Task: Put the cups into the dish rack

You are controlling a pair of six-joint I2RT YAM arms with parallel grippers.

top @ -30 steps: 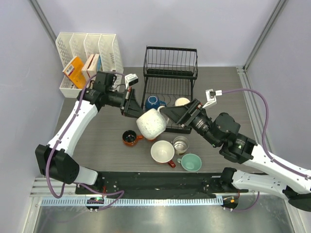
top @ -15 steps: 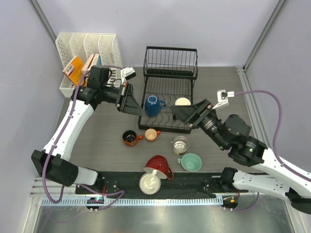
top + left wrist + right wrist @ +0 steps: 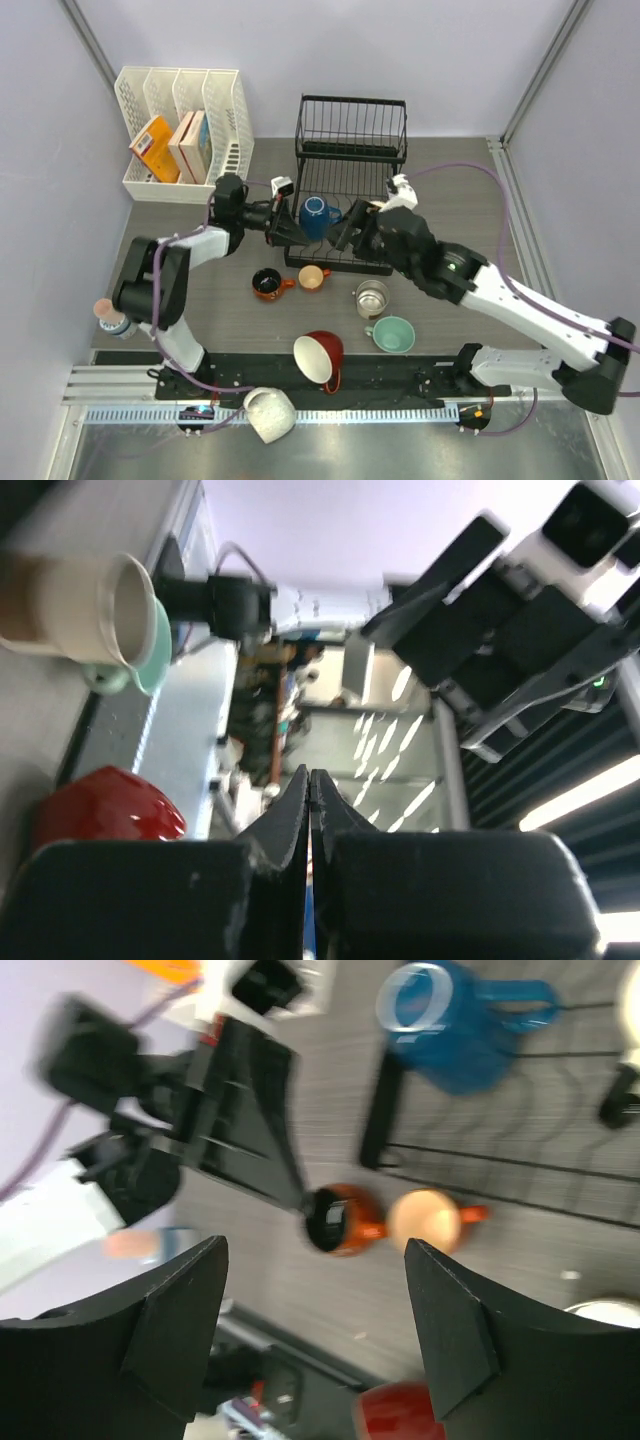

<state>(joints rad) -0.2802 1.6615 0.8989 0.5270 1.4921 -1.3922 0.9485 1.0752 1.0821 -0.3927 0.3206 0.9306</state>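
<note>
My left gripper (image 3: pixel 284 222) is pinched closed on nothing, just beside the blue mug (image 3: pixel 315 216) sitting in the dish rack (image 3: pixel 352 125). My right gripper (image 3: pixel 345 228) hangs open over the rack's base. Dark (image 3: pixel 266 284), peach (image 3: pixel 313 277), steel (image 3: pixel 372 297) and teal (image 3: pixel 393 334) mugs sit on the desk (image 3: pixel 470 200).

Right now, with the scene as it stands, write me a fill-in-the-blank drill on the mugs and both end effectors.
The mug in the dish rack nearest the left end effector is ____.
The left end effector is ____, holding nothing.
The right end effector is ____ and empty.
The red mug lies tipped on its ____.
Missing words: blue; shut; open; side.
</note>
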